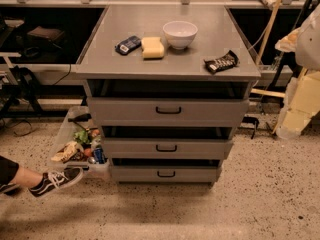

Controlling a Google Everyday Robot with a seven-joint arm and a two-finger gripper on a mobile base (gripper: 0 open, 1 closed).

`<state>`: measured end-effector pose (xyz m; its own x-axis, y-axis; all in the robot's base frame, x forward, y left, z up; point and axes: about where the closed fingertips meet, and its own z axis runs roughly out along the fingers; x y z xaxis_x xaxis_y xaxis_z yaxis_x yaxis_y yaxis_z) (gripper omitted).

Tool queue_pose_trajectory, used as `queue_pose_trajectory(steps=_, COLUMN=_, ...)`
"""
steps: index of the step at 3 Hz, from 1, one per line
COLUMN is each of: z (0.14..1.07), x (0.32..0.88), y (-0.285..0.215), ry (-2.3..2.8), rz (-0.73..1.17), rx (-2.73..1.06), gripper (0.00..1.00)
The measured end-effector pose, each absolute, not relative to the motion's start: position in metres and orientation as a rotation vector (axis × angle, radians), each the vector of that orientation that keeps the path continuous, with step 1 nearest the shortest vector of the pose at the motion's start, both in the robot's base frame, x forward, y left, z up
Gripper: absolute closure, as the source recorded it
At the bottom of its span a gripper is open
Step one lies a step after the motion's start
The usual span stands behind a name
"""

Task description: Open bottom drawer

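The grey cabinet [165, 59] stands in the middle of the view with three drawers. The bottom drawer [135, 174] is the lowest and shortest grey front, with a small black bar handle [166, 173] at its centre. A dark gap shows above its front. The middle drawer [130, 148] and the taller top drawer [125, 111] sit above it. My gripper [296, 109] shows as a pale blurred shape at the right edge, hanging below my white arm [310, 36]. It is well to the right of the cabinet, apart from every drawer and handle.
On the cabinet top lie a white bowl [180, 33], a yellow sponge [152, 47], a blue packet [128, 44] and a black snack bar [221, 62]. A clear bin of items [80, 144] stands on the floor at the cabinet's left. A person's shoe [55, 180] is at lower left.
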<state>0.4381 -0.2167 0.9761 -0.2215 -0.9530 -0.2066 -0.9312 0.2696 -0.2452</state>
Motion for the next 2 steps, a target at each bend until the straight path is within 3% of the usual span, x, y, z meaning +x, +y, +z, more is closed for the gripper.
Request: queue_pose_trajectory(steps=2, z=0.958, x=0.438, y=-0.208, ry=2.219, rz=-0.107, rx=-1.737, gripper=0.00)
